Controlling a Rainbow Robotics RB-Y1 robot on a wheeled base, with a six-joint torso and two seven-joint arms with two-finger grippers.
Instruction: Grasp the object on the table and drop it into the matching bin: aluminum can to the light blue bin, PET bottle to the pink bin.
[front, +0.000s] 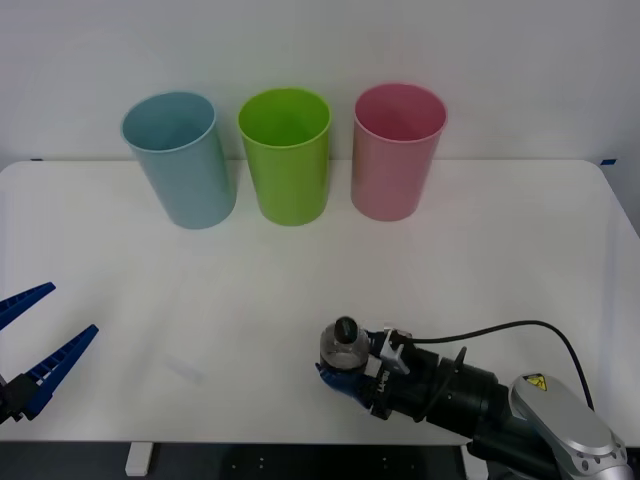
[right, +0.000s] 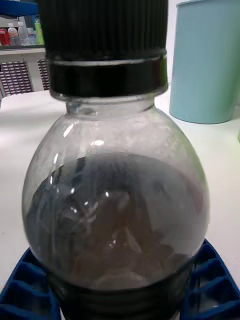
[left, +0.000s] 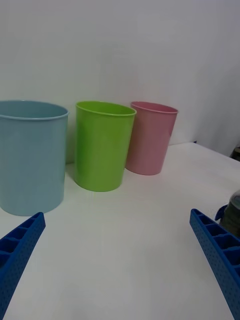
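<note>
The PET bottle (front: 343, 346), small and clear with a black cap, stands upright on the white table (front: 500, 260) near its front edge. My right gripper (front: 335, 374) is closing around its lower body. In the right wrist view the bottle (right: 117, 190) stands very close, with a blue finger (right: 22, 290) at each side of its dark base. The pink bin (front: 396, 155) stands at the back right of the row and the light blue bin (front: 185, 165) at the back left. My left gripper (front: 72, 310) hangs open at the left edge, holding nothing; past one of its fingers, in its wrist view, the bottle (left: 232, 212) peeks in.
A lime green bin (front: 287, 160) stands between the other two. The left wrist view faces the light blue bin (left: 30, 160), the green bin (left: 102, 147) and the pink bin (left: 150, 140) across bare tabletop. A black cable (front: 530, 328) loops over the right arm.
</note>
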